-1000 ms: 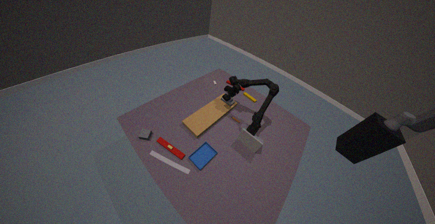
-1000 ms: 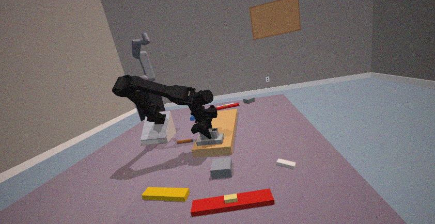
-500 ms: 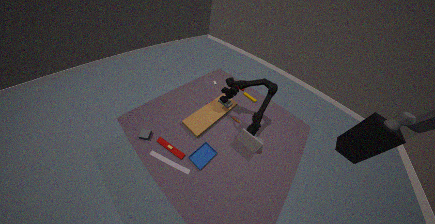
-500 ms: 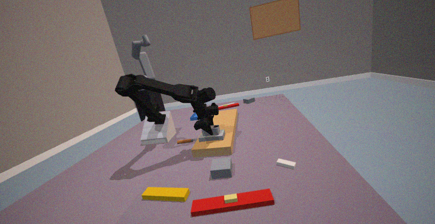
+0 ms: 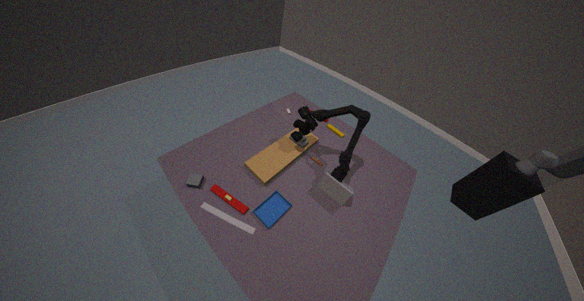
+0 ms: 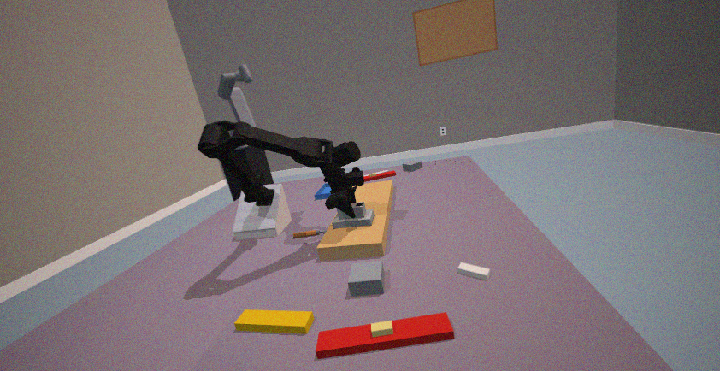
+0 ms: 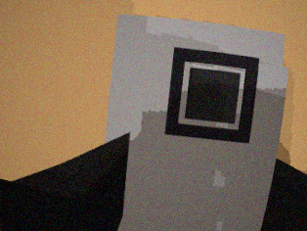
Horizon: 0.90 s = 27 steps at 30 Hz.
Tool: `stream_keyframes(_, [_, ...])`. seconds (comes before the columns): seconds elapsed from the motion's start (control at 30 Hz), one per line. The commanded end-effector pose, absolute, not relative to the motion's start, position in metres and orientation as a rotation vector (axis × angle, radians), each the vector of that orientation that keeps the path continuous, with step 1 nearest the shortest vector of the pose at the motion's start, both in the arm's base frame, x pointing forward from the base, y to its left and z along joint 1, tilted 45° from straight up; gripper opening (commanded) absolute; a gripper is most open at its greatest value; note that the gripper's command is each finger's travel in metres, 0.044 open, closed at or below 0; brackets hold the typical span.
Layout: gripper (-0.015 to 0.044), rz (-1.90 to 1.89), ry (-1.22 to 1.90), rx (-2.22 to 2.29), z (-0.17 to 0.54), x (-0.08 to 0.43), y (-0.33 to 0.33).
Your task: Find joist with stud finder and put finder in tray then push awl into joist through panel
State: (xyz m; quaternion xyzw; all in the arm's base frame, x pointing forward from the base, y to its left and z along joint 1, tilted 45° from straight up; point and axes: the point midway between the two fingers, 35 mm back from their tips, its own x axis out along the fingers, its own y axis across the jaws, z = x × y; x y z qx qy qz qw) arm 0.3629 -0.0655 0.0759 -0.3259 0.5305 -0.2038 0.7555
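Observation:
My gripper [image 5: 299, 138] [image 6: 351, 211] [image 7: 190, 150] is shut on the grey stud finder [image 5: 303, 143] [image 6: 352, 221] [image 7: 139, 73]. The stud finder is level, on or just above the tan floor panel [image 5: 267, 164] [image 6: 350, 251] [image 7: 49, 73], towards the panel's end nearest the exterior camera. The square window on its top is dark in the wrist view. The awl [image 5: 316, 161] [image 6: 306, 233] lies beside the panel, on the robot base's side, with its orange handle pointing away from the panel. The blue tray [image 5: 272, 209] [image 6: 321, 193] holds nothing that I can see. The joist is hidden.
A red level [image 5: 229, 199] and a white strip [image 5: 227, 218] lie near the tray. Another red level [image 6: 418, 331], a yellow block [image 5: 335, 130] [image 6: 274, 321], a grey block [image 6: 366, 279] and a small white block [image 5: 288, 111] [image 6: 473, 271] lie beyond the panel's end nearest the exterior camera.

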Motion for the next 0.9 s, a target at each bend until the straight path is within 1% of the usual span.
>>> stream_keyframes(0.0, [0.0000,-0.440,1.161,-0.714,0.065,0.362,-0.055])
stream_keyframes(0.87, [0.0000,-0.437,1.162,-0.711,0.018,0.359,-0.009])
